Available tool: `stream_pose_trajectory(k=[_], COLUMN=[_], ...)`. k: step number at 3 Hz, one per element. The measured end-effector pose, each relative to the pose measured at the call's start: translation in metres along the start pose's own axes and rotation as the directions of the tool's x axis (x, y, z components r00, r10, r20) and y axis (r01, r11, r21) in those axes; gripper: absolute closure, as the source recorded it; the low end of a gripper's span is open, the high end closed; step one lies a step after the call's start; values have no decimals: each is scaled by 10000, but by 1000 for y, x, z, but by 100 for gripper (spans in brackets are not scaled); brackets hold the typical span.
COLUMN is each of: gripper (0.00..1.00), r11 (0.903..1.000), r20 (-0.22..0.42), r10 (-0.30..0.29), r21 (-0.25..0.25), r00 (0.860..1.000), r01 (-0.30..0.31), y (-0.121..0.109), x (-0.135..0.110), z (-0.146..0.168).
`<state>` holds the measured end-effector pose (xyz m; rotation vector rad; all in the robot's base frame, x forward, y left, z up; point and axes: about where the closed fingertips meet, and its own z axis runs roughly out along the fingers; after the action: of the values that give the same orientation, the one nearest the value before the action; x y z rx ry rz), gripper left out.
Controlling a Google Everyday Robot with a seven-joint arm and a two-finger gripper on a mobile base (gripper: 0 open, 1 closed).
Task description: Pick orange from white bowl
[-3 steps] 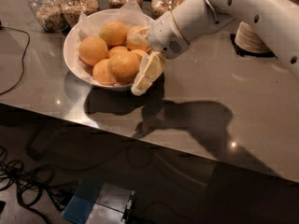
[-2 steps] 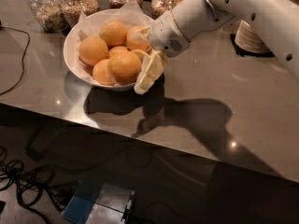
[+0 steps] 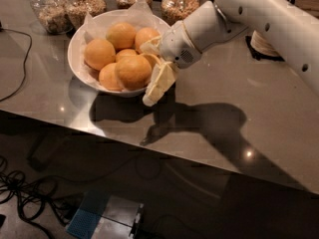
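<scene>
The white bowl (image 3: 79,39), wide and lined with crinkled white paper, sits at the back left of the grey counter and holds several oranges. The largest orange (image 3: 132,71) lies at the front. My gripper (image 3: 153,63) is at the bowl's right rim, on a white arm that comes in from the upper right. It is open. One cream finger (image 3: 149,46) is over the bowl's inside and the other (image 3: 157,83) hangs down outside the rim. A partly hidden orange (image 3: 149,59) lies between them.
Several glass jars of grains and nuts (image 3: 85,5) stand in a row behind the bowl. A stack of small white dishes (image 3: 266,44) sits at the back right behind the arm. A black cable (image 3: 20,68) lies on the counter's left. The counter's front edge (image 3: 149,151) runs diagonally, with cables and a box on the floor below.
The gripper stays at the bowl's right rim and has hardly moved. The oranges and the bowl are where they were.
</scene>
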<state>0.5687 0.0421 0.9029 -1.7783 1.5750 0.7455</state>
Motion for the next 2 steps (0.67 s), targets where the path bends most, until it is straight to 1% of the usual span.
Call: stream_pose_trajectory(k=[1,2], gripper=[0,0], r11=[9993,9993], r20=[180,180], r10=[309,309], r21=[-212,-213], r00=[9994,9994], r01=[-305,-305], y=[3,3], x=[8,8], z=[9,9])
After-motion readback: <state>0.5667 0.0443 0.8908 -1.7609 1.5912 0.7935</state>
